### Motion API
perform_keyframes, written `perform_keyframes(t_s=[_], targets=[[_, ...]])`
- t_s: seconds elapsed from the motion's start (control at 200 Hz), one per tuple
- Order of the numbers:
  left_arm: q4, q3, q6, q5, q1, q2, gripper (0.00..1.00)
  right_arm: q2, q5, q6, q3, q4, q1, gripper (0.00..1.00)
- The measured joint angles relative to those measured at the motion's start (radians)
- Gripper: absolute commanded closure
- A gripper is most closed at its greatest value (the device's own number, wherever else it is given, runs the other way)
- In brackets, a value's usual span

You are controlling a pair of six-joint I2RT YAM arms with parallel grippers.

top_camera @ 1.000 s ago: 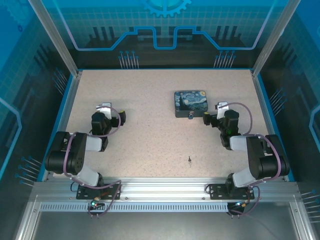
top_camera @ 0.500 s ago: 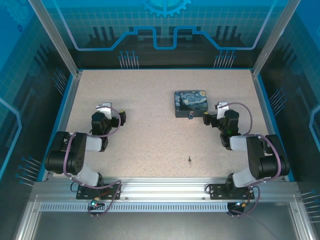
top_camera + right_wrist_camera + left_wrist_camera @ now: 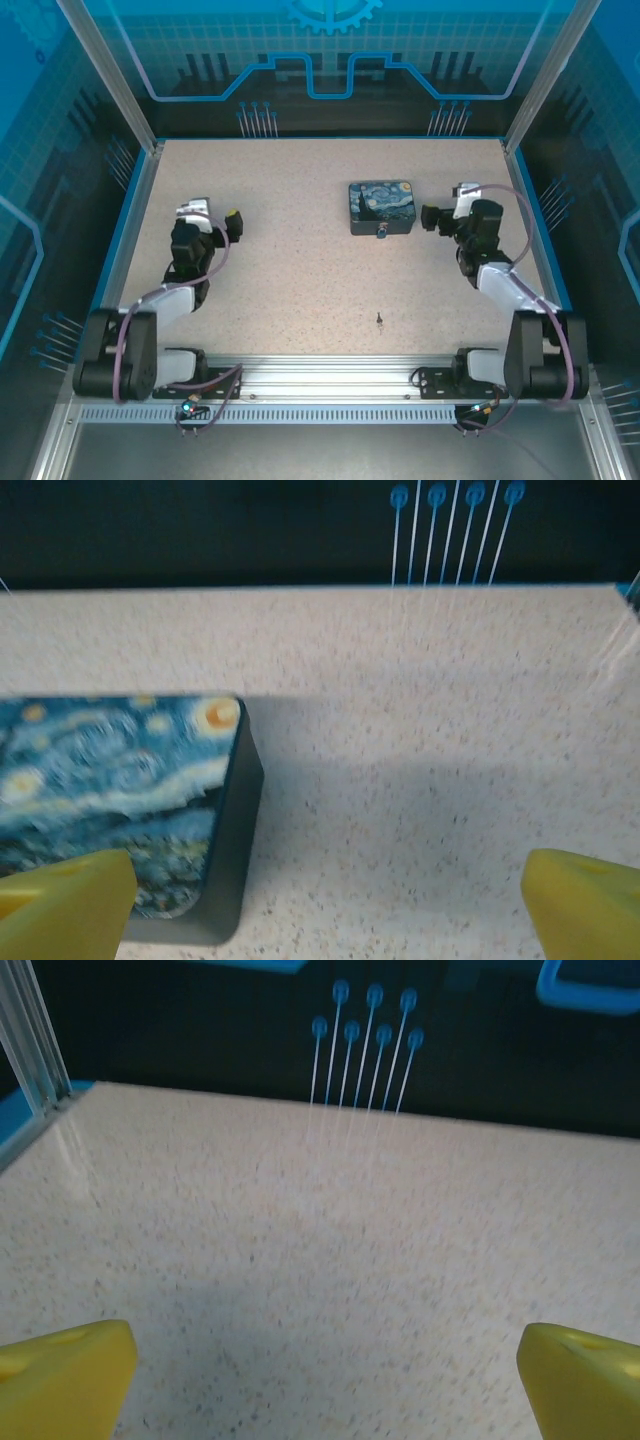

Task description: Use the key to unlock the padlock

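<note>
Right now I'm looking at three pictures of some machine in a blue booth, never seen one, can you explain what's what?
These are two robot arms bolted at the near edge of a speckled table. The overhead picture looks down from behind them: the left arm and the right arm. The other two pictures come from cameras on the wrists; the yellow wedges in the bottom corners are the left fingers and the right fingers, both pairs open, holding nothing. On the table lie a painted tin, a tiny padlock by its near edge, and a small key closer to the arms.
</note>
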Motion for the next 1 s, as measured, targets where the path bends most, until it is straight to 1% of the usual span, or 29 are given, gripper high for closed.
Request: perform_keyframes(t_s=[0.075, 0.135, 0.22, 0.29, 0.34, 0.425, 0.49, 0.595, 0.76, 1.0], targets=[[-0.12, 0.065, -0.058, 0.008, 0.0, -0.071, 0.01, -0.029, -0.039, 0.036, 0.06, -0.091, -0.026, 0.0], [-0.213, 0.14, -0.125, 0.036, 0.0, -0.093, 0.01, -0.027, -0.084, 0.072, 0.097, -0.147, -0.051, 0.0], [-0.315, 0.242, -0.208, 0.112, -0.002, -0.085, 0.01, 0.005, -0.153, 0.126, 0.132, -0.204, -0.078, 0.0], [-0.396, 0.319, -0.257, 0.163, -0.023, -0.048, 0.01, 0.072, -0.229, 0.176, 0.16, -0.229, -0.085, 0.0], [-0.448, 0.374, -0.283, 0.195, -0.059, 0.002, 0.01, 0.138, -0.287, 0.21, 0.181, -0.232, -0.085, 0.0], [-0.489, 0.443, -0.332, 0.257, -0.135, 0.113, 0.01, 0.27, -0.359, 0.258, 0.233, -0.24, -0.077, 0.0], [-0.504, 0.494, -0.366, 0.302, -0.188, 0.213, 0.02, 0.366, -0.385, 0.285, 0.283, -0.246, -0.065, 0.0], [-0.531, 0.603, -0.416, 0.365, -0.262, 0.395, 0.06, 0.469, -0.408, 0.325, 0.343, -0.244, -0.05, 0.0], [-0.547, 0.781, -0.481, 0.435, -0.339, 0.623, 0.13, 0.583, -0.439, 0.354, 0.445, -0.241, -0.032, 0.0], [-0.547, 1.015, -0.541, 0.51, -0.415, 0.853, 0.15, 0.646, -0.477, 0.358, 0.501, -0.241, -0.003, 0.0]])
